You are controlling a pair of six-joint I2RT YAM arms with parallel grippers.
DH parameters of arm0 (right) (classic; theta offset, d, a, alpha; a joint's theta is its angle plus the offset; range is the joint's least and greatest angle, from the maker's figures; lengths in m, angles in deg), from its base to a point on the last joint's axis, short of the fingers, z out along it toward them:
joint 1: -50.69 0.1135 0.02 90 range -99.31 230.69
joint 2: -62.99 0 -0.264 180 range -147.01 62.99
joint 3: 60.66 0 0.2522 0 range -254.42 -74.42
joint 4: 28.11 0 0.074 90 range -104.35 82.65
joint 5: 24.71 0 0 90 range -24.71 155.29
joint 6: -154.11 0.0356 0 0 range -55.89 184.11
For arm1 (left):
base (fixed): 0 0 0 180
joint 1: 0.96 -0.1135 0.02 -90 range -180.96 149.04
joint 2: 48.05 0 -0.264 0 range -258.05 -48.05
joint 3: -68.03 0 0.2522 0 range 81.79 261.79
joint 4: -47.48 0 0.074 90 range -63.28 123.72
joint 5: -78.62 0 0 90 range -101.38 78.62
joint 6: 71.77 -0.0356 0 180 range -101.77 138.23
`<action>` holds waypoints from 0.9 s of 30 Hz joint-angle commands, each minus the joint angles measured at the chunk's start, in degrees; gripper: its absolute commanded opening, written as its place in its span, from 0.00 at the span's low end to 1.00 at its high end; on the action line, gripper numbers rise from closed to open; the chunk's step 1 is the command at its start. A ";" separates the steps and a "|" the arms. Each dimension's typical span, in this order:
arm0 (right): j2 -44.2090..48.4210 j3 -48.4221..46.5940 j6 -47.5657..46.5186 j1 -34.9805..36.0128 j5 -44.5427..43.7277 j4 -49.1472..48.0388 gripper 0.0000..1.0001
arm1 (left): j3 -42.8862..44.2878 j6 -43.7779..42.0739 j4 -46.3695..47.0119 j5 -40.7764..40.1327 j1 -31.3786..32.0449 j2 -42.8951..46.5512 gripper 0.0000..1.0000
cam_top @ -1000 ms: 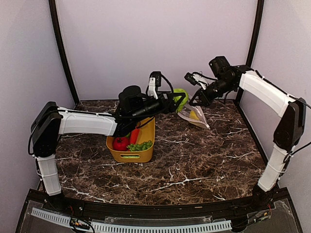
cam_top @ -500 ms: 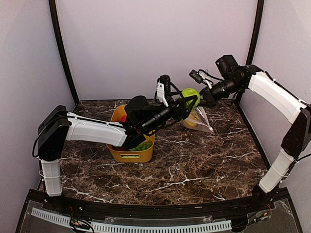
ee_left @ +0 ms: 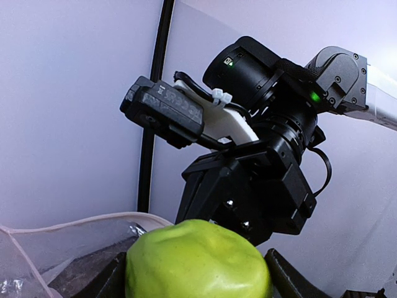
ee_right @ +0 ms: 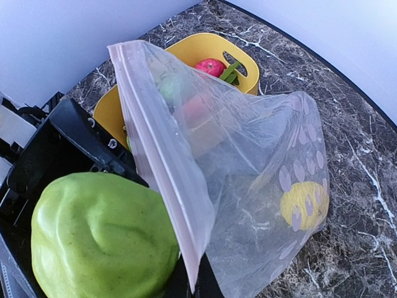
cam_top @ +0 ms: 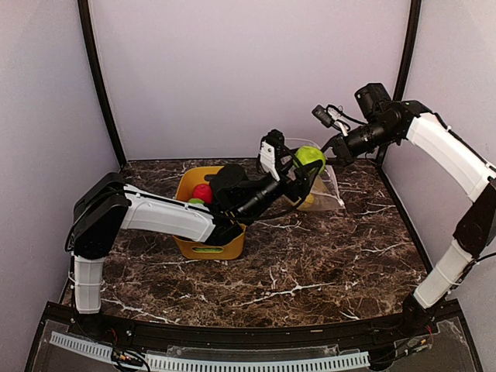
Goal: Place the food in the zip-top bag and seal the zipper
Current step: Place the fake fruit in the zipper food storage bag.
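Left gripper [cam_top: 304, 164]: fingers clamped on either side of a green bell pepper, held in the air. Right gripper [cam_top: 333, 149]: pinched on the top edge of the bag [cam_top: 327, 186], holding it up. The zipper [ee_right: 158, 155] strip runs down toward those fingers, unsealed. The bell pepper sits just beside the strip, outside the bag. The bag hangs toward the marble table [cam_top: 325, 263], with a lemon [ee_right: 304, 202] at its bottom. Under the left arm is a yellow tub [cam_top: 205, 248] with a tomato [cam_top: 203, 192] inside.
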 commanded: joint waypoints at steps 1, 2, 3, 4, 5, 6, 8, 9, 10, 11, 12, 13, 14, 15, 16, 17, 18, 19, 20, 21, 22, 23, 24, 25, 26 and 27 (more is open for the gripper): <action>0.73 -2.29 0.57 0.89 5.21 1.92 0.00 | 1.33 -2.95 3.67 -3.49 -0.21 0.16 0.35; 0.66 -2.51 0.57 0.82 6.06 2.12 0.00 | 1.81 -3.35 4.34 -4.30 -0.22 -0.18 0.35; 0.74 -2.59 0.59 0.68 6.72 2.31 0.00 | 2.49 -3.57 4.64 -4.61 -0.22 -1.01 0.35; 0.71 -2.74 0.60 0.60 7.29 2.47 0.00 | 2.78 -4.07 5.33 -5.42 -0.22 -2.03 0.35; 0.73 -2.97 0.61 0.44 7.96 2.85 0.00 | 3.37 -4.42 5.58 -6.01 -0.22 -2.60 0.35; 0.74 -3.27 0.69 0.27 8.59 3.06 0.00 | 3.79 -5.21 5.96 -7.15 -0.20 -3.53 0.37; 0.65 -4.03 1.01 -0.08 9.86 3.37 0.00 | 3.56 -5.75 7.42 -9.12 -0.21 -4.66 0.41; 0.65 -4.23 1.19 -0.21 10.19 3.42 0.00 | 3.45 -5.78 7.72 -9.66 -0.21 -4.92 0.43; 0.60 -4.40 1.37 -0.50 10.32 3.36 0.00 | 3.25 -7.11 7.93 -10.46 -0.22 -5.34 0.47; 0.44 -4.66 1.59 -0.69 9.88 3.26 0.00 | 3.12 -7.61 7.67 -10.86 -0.22 -5.39 0.47; 0.25 -4.86 1.73 -0.80 9.15 3.25 0.00 | 2.71 -8.23 6.79 -11.79 -0.22 -5.30 0.48; 0.09 -5.09 1.95 -1.05 8.31 3.18 0.00 | 2.36 -8.25 6.48 -12.36 -0.22 -5.16 0.48; -0.08 -5.24 2.05 -1.38 7.93 3.10 0.00 | 1.20 -8.03 6.41 -13.46 -0.22 -4.76 0.48; -0.26 -5.41 2.18 -1.85 7.89 3.03 0.00 | 0.56 -7.94 6.51 -13.99 -0.22 -4.62 0.48; -0.33 -5.49 2.39 -2.32 8.03 2.92 0.00 | -0.39 -7.63 6.57 -14.57 -0.22 -4.39 0.48; -0.46 -5.63 2.45 -2.68 7.98 2.84 0.00 | -0.72 -7.52 6.37 -14.72 -0.22 -4.35 0.48; -0.69 -5.77 2.49 -2.96 7.61 2.65 0.00 | -1.30 -7.10 5.90 -14.73 -0.22 -4.27 0.49; -0.87 -5.86 2.50 -3.16 7.05 2.46 0.00 | -1.58 -6.71 5.73 -14.41 -0.22 -4.25 0.53; -1.05 -5.96 2.50 -3.39 6.37 2.28 0.00 | -1.89 -6.58 5.34 -14.15 -0.18 -4.07 0.56; -1.27 -6.08 2.34 -3.40 5.77 2.01 0.00 | -1.91 -6.47 5.06 -13.38 -0.21 -3.97 0.65; -1.66 -6.34 2.31 -3.41 5.20 1.91 0.00 | -1.73 -6.46 4.07 -13.02 -0.22 -3.61 0.70; -2.02 -6.55 2.25 -3.45 4.64 1.81 0.00 | -1.57 -6.44 2.46 -12.27 -0.22 -3.03 0.80; -2.41 -6.71 2.09 -3.41 4.20 1.77 0.00 | -1.05 -5.43 1.55 -11.80 -0.22 -2.66 0.83; -2.74 -6.75 1.94 -3.42 3.80 1.61 0.00 | -0.68 -4.23 -0.43 -10.29 -0.22 -1.65 0.87; -2.99 -6.58 1.69 -3.43 3.37 1.40 0.00 | -0.52 -3.80 -1.34 -9.50 -0.22 -1.18 0.89; -3.22 -6.36 1.44 -3.41 2.97 1.06 0.00 | -0.35 -2.61 -3.44 -8.29 -0.22 -0.03 0.92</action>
